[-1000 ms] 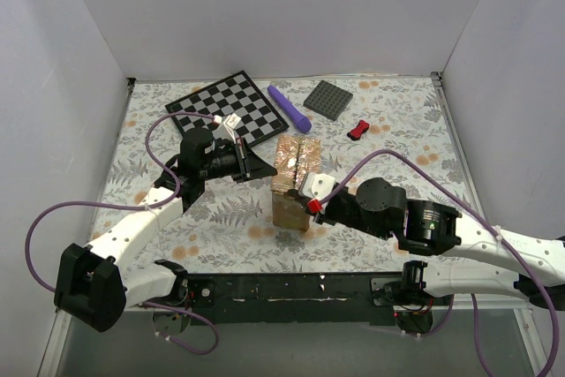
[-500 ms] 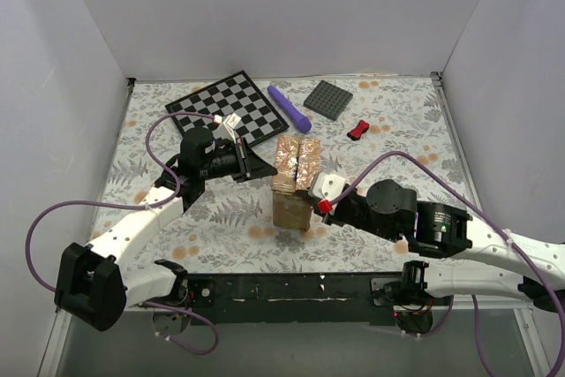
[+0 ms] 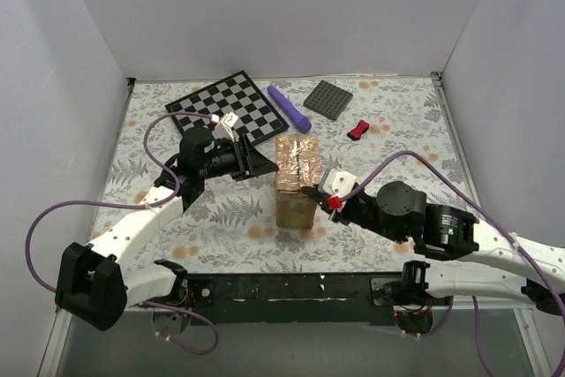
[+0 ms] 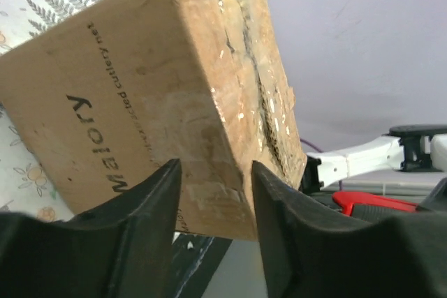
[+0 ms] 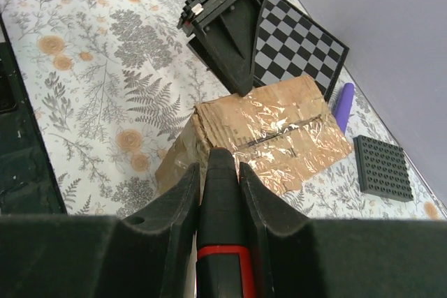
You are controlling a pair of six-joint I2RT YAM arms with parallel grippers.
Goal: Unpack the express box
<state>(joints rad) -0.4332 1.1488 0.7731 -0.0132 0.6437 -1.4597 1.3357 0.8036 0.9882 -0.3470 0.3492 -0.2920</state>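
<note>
Right gripper (image 5: 218,171) has drawn back from the express box (image 3: 296,184), pinching a black tool (image 5: 221,207).
Left gripper (image 4: 211,176) spread before the side printed "Malory"; fern-print tablecloth (image 3: 238,236) below, pale walls (image 3: 265,15) around.

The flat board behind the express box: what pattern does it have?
The board has black-and-white checks, clearest in the top external view.

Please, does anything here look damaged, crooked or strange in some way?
Yes. The express box has a battered top: its clear tape is crinkled, and the seam between the flaps is ragged and partly slit. Nothing else looks spilled or disturbed.
</note>
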